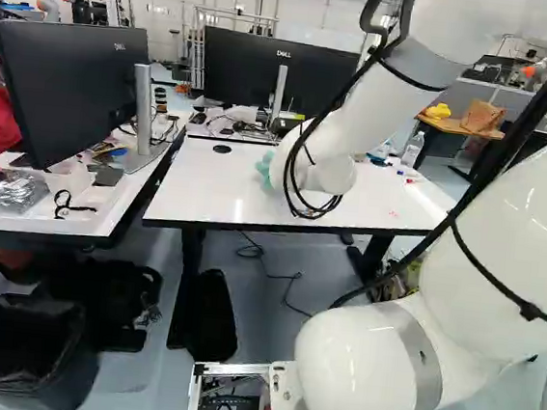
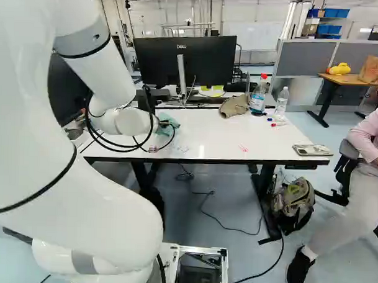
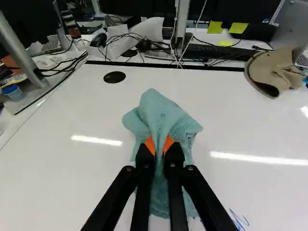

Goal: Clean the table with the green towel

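Pinching the towel (image 3: 161, 113) by its bunched middle, the claw (image 3: 159, 144) stands narrow over the table (image 3: 62, 183). The towel looks light, limp, hard to harm — likely to fold under a push — so a central hold should beat a corner.

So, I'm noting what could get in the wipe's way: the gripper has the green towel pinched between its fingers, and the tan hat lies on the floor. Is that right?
Not the hat's place: the tan hat lies on the white table, near its far edge, as the wrist view shows. The gripper does have the green towel pinched between its fingers.
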`<state>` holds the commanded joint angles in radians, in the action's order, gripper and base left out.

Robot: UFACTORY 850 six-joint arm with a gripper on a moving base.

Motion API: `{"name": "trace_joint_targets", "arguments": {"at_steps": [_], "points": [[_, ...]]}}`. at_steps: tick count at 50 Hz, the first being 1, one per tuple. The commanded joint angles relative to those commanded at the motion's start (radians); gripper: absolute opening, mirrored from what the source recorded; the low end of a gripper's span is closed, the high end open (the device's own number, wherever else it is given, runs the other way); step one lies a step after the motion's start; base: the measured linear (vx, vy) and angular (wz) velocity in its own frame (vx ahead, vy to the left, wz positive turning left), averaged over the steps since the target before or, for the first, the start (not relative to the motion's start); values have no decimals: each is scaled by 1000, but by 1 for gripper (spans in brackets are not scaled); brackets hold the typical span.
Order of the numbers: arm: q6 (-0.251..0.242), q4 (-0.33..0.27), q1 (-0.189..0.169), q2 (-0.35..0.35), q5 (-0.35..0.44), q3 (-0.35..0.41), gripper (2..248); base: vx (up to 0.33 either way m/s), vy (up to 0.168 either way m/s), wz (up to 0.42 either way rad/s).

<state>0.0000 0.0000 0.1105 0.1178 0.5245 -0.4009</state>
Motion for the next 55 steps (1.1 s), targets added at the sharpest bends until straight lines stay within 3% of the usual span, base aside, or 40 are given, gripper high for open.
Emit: {"name": "trace_joint_targets", "arguments": {"at_steps": [16, 55], "points": [[0, 0, -55, 7, 0, 7, 38, 0, 0, 0], [0, 0, -61, 81, -1, -10, 38, 0, 0, 0]]}}
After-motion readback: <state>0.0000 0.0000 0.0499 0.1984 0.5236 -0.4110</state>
